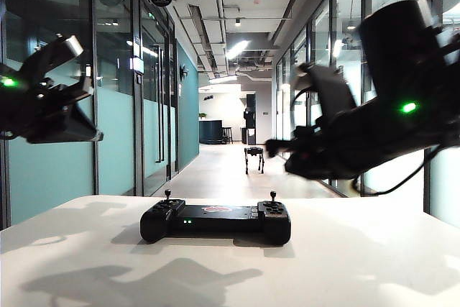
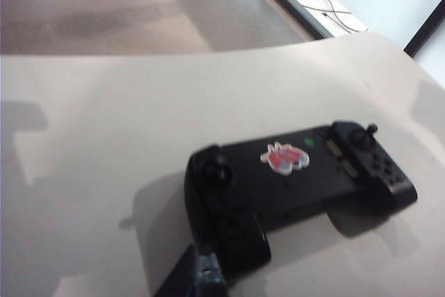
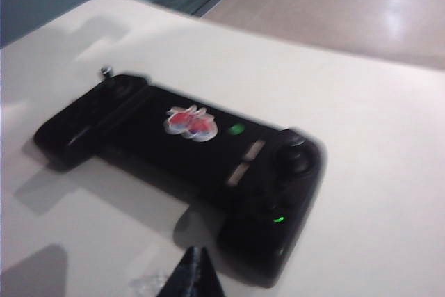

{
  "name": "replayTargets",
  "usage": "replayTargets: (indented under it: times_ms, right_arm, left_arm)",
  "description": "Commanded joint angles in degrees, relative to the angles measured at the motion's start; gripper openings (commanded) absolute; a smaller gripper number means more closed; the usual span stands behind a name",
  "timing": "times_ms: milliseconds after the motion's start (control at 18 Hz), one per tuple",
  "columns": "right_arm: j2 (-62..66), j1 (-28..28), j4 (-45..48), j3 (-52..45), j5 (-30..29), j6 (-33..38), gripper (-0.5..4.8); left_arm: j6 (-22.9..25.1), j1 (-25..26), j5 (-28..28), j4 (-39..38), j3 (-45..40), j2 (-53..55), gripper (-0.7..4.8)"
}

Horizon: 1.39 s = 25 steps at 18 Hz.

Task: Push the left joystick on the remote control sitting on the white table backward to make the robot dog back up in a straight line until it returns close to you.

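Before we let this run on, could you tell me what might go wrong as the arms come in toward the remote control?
1. The left joystick is thin and small; the left gripper, near that end of the remote control, could miss it or tip it sideways, so the distant robot dog might not back up straight.
2. The remote lies loose on the white table, so a push may slide it.
3. The right gripper, shut, hangs close above the right end and could bump the right joystick.

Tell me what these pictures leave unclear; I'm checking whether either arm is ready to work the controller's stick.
- Left gripper: cut off by the left wrist view's edge, blurred in the exterior view; open or shut unreadable.
- Right gripper: only a dark tip in the right wrist view; motion blur elsewhere.
- Robot dog: too small down the corridor to tell its facing.
- Left joystick: untouched; tilt too fine to judge.
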Motion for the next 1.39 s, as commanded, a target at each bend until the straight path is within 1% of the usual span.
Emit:
replayTargets:
  times_ms: [55,111,277,333,444,610,721,1275,1386]
  right_arm:
    - [2.23,2.32,0.66,1.01,5.79,0.28,-0.05]
    - [2.84,3.04,0.55,1.11,7.52,0.48,0.26]
    - [3.54,3.87,0.33,1.25,10.32,3.98,2.50]
    - [3.54,3.98,0.26,1.25,12.24,4.79,2.85]
    - [3.54,3.96,-0.35,1.81,13.73,4.96,2.86]
    - [4.61,3.96,-3.06,4.90,13.70,4.98,2.84]
    - [6.08,3.91,-2.99,6.25,14.45,6.38,2.84]
    - [14.71,3.74,-2.97,11.87,14.62,6.56,2.83]
    - [16.04,3.58,-2.99,12.70,14.62,7.58,2.83]
  left_arm:
    - [0.26,-0.28,1.53,0.96,2.40,1.92,-0.05]
    - [0.24,-0.37,1.70,0.98,2.82,2.38,-0.05]
    - [0.26,-0.42,1.90,0.94,3.04,2.93,-0.05]
    - [0.26,-0.42,1.92,0.90,3.06,2.93,-0.05]
    - [0.26,-0.42,2.34,0.90,3.06,2.93,-0.05]
    - [0.26,-0.42,2.58,0.90,3.06,2.93,-0.05]
    - [0.26,-0.42,2.58,0.90,3.06,2.93,-0.05]
    - [0.26,-0.42,2.75,0.87,3.06,2.93,-0.05]
    - [0.26,-0.42,2.75,0.85,3.06,2.93,-0.05]
